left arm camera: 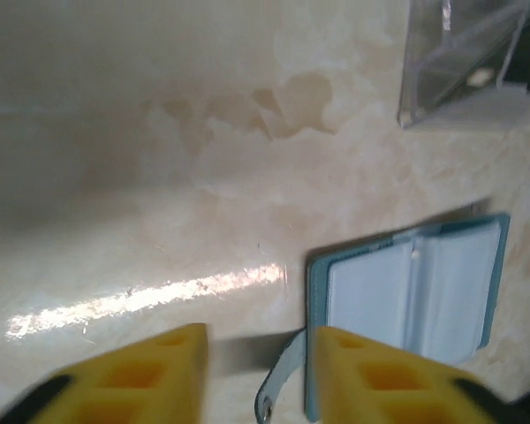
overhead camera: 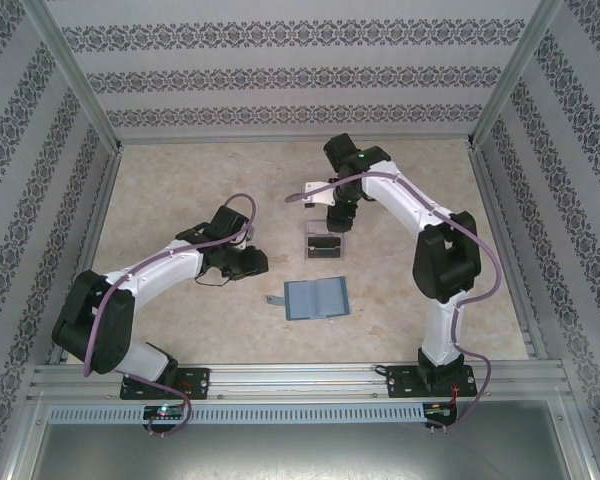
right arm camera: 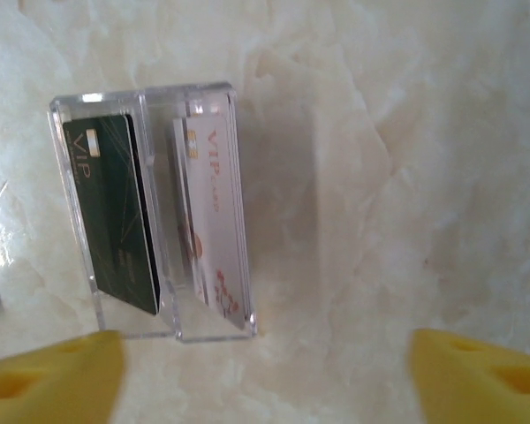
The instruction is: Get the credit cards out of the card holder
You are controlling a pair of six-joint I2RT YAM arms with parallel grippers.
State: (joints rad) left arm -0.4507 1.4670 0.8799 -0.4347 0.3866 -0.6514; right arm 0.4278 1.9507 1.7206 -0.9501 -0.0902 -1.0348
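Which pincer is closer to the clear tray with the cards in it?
Right. The right pincer hangs at the far side of the clear tray. The left pincer is off to the tray's left, nearer the wallet.

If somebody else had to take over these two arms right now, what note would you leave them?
Left gripper: open, empty, close beside the card holder.
Right gripper: wide open, empty, above the clear tray.
The card holder lies open and flat; its pockets look bare, though the view is blurred.
Cards: a dark card and a pale card stand in the tray's two slots.
Done: two cards out. Left: confirm the holder is empty.
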